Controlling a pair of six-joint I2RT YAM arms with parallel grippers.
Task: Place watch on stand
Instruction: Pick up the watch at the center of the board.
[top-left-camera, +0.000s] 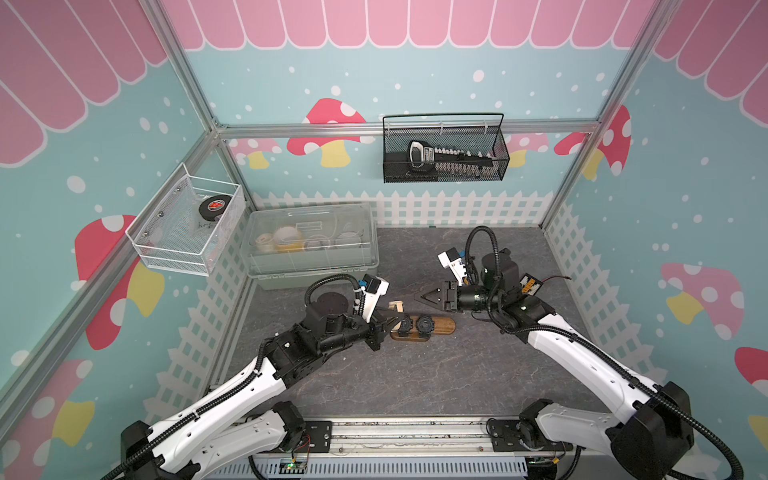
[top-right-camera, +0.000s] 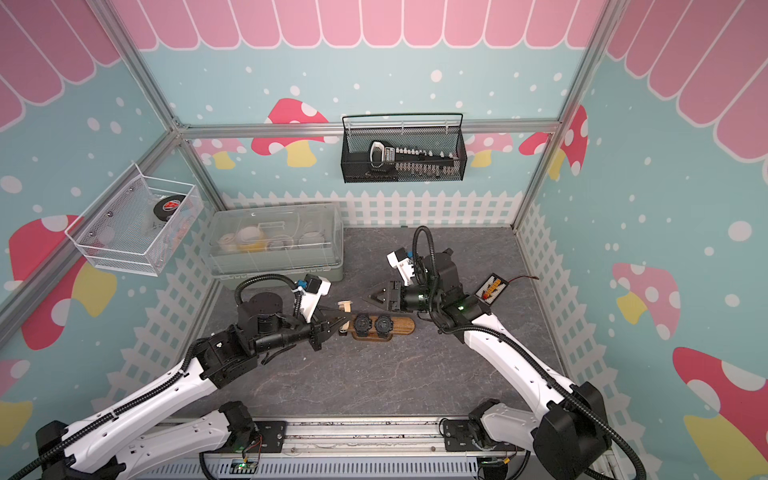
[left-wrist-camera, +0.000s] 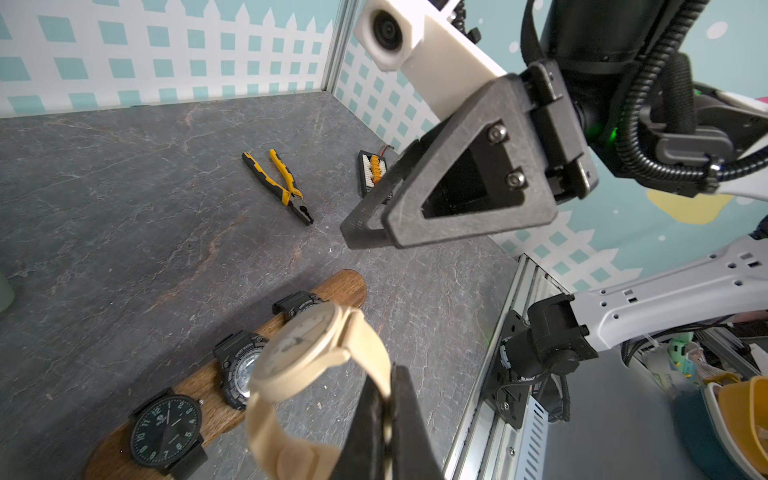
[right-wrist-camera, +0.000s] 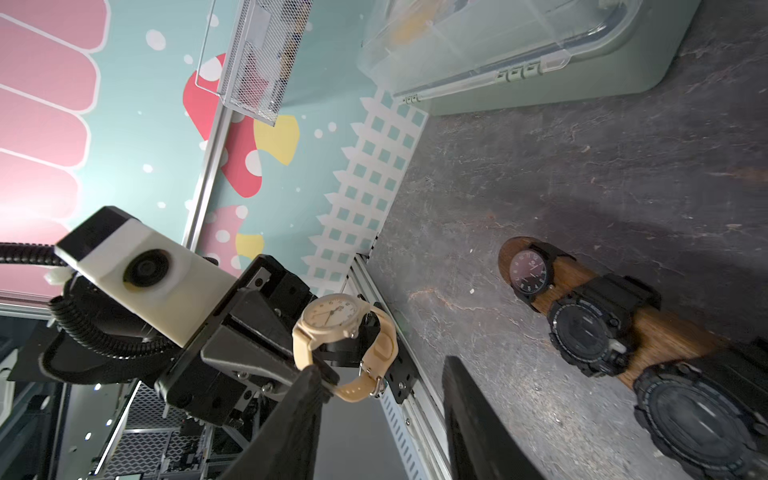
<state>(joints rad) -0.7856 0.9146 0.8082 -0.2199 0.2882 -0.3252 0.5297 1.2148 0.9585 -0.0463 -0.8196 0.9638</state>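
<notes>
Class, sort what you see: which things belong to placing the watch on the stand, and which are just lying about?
Job: beige watch; left gripper, shut on its strap; wooden stand, carrying three black watches.
Lying about: yellow-handled pliers; connector board; clear lidded box; white mesh basket; black wire basket.

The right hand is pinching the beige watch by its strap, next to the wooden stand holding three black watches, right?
No, the left hand pinches the beige watch by its strap; the left wrist view shows it. The right hand is open and empty. The rest holds.
</notes>
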